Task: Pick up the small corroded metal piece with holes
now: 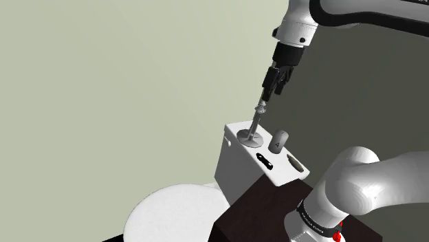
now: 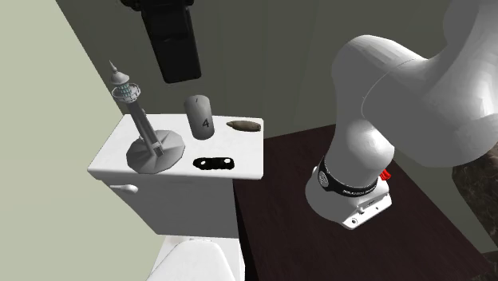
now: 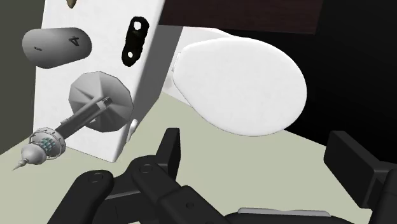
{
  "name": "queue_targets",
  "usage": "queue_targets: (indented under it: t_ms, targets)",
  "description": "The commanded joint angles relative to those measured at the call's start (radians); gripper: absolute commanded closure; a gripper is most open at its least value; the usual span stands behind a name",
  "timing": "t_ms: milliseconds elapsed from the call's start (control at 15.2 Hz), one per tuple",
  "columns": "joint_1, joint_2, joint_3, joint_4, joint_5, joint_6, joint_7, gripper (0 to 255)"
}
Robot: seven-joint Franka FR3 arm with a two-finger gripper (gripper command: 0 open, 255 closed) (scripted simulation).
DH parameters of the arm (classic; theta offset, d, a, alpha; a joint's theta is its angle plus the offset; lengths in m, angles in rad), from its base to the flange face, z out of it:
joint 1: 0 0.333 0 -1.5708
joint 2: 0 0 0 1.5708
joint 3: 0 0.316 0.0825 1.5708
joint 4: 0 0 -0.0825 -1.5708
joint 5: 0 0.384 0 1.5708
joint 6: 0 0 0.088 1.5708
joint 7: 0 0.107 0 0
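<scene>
The small piece with holes [image 2: 214, 164] is a flat black strip lying on the white toilet tank lid [image 2: 112, 152], near the lid's edge by the stand. It also shows in the shoulder view [image 1: 265, 162] and the wrist view [image 3: 135, 39]. My black gripper [image 1: 273, 91] hangs open, well above the lid, off to the side of a grey tower model [image 1: 258, 120]. Its fingers stand wide apart in the wrist view [image 3: 254, 165], holding nothing. In the second exterior view the gripper [image 2: 179, 76] hovers above and in front of the piece.
Also on the lid stand the tower model [image 2: 132, 100], a grey cylinder marked 4 [image 2: 199, 116] and a brownish oblong thing [image 2: 244, 125]. The white toilet seat [image 1: 172, 213] lies below the tank. My dark stand [image 2: 295, 207] adjoins the tank; a pale wall is behind.
</scene>
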Motion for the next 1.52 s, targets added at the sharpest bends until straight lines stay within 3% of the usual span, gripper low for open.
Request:
queue_targets:
  t_ms: [0, 792, 1452]
  targets:
    - [0.0, 0.0, 0.0, 0.0, 0.0, 0.0, 0.0, 0]
    - [-0.086, 0.055, -0.125, -0.31, -0.068, 0.307, -0.076, 0]
    - [-0.17, 0.263, -0.244, -0.46, -0.127, 0.62, -0.146, 0]
